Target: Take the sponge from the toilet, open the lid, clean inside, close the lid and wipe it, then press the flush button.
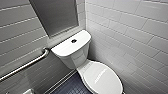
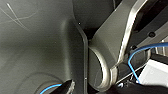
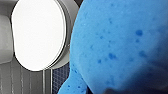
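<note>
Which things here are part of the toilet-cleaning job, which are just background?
Job: bright blue soft sponge; white glossy ceramic toilet; its closed white oval plastic lid; dark round flush button on the tank top.
Background: silver metal grab bar; grey wall panel; pale tiled walls; dark floor.

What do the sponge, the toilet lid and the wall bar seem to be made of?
Sponge: soft foam, matt bright blue, dotted with small darker pores.
Lid: probably smooth plastic, white and glossy, with a reflected light streak; ceramic is possible.
Wall bar: metal, likely polished steel, silvery with bright highlights along the tube.
</note>
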Motion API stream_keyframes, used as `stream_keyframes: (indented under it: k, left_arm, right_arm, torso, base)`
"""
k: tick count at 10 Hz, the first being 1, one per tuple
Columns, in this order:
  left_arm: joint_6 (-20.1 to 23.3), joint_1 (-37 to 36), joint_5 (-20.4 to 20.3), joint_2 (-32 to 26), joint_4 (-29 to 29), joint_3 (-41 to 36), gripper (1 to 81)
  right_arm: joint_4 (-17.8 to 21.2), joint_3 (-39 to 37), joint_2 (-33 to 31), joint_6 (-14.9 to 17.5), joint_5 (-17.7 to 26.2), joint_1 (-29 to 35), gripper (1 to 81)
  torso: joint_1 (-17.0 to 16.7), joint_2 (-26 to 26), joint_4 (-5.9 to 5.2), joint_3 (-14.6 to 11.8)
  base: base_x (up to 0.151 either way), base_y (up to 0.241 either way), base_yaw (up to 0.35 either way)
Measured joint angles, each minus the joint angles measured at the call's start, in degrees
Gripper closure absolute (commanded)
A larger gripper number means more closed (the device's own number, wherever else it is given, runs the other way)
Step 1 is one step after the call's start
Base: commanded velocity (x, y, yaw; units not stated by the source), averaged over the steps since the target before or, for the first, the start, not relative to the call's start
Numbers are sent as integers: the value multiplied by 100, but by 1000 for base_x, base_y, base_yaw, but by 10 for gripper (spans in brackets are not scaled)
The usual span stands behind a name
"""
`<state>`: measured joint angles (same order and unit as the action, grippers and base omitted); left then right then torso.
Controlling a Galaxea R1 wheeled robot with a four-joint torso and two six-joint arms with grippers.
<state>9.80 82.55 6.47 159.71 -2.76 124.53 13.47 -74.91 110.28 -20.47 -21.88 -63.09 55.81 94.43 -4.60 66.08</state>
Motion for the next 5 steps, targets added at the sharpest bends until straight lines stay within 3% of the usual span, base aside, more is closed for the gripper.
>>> stream_keyframes:
  k: [2, 5]
  left_arm:
    - [0, -1, -4, 13, -2, 2, 10]
    - [1, -4, -6, 167, -2, 2, 10]
  right_arm:
    - [-113, 612, -324, 13, -83, 151, 811]
    - [-355, 1119, -123, 32, 315, 1314, 811]
  torso:
    - [0, 0, 0, -2]
    - [0, 2, 0, 0]
  base:
    - [0, 0, 0]
    - [0, 0, 0]
